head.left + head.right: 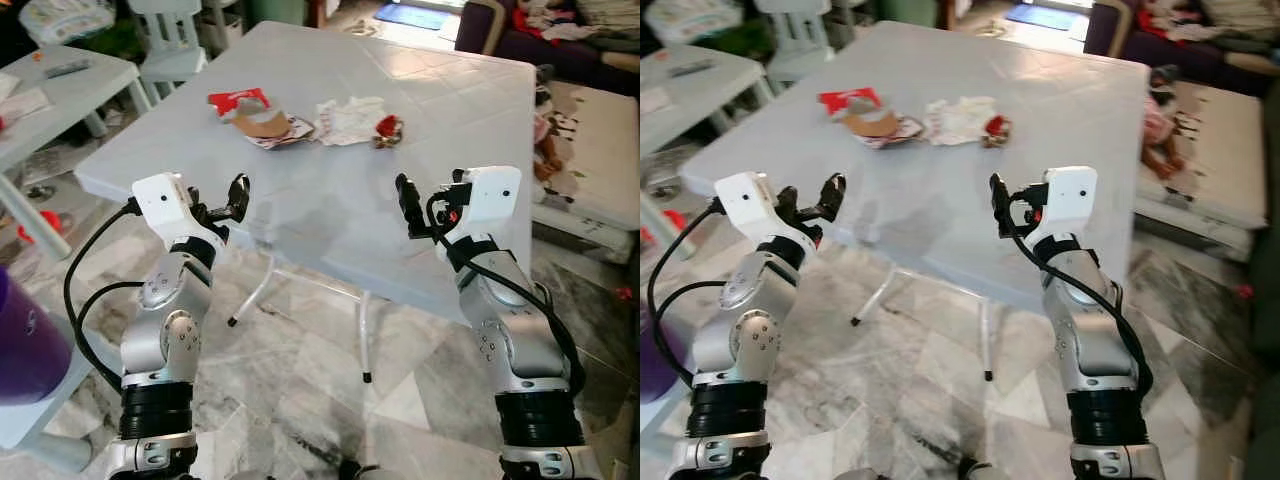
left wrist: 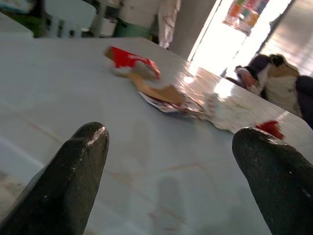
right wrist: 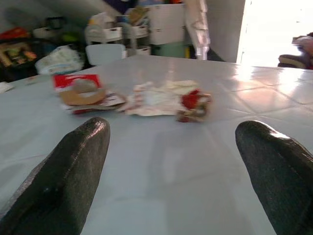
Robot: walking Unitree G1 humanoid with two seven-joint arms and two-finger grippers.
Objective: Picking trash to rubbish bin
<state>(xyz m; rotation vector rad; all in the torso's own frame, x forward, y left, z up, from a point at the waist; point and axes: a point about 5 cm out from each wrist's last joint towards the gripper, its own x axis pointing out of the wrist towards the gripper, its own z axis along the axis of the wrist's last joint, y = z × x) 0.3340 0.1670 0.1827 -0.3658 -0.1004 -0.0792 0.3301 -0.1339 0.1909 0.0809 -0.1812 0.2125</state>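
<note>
A pale grey square table (image 1: 330,200) stands before the robot, and the trash lies in a loose row on its far-middle part. At the left of the row is a red wrapper (image 1: 238,100), with a brown cardboard scrap (image 1: 262,123) just beside it on the near right, resting on a bit of printed packaging. To the right of these lies a crumpled white wrapper (image 1: 350,119), and touching its right end is a small red and brown crumpled piece (image 1: 387,128).

Both arms are raised at the near edge of the table. The left gripper (image 1: 232,203) hovers over the near left part of the tabletop, its two black fingers (image 2: 73,171) spread well apart with nothing between them (the wrist view looks straight through the gap to the red wrapper and cardboard scrap, which lie farther off across the table). The right gripper (image 1: 407,207) hovers over the near right part of the table, its fingers (image 3: 68,171) likewise held wide and empty; through its gap the crumpled white wrapper and the red and brown piece lie ahead, well apart from the fingertips. All the trash sits farther away than both grippers and roughly between them in line.

A white table (image 1: 60,95) and a pale chair (image 1: 178,40) stand at the far left, a dark sofa (image 1: 560,35) at the far right, and a purple container (image 1: 25,340) at the near left edge.
</note>
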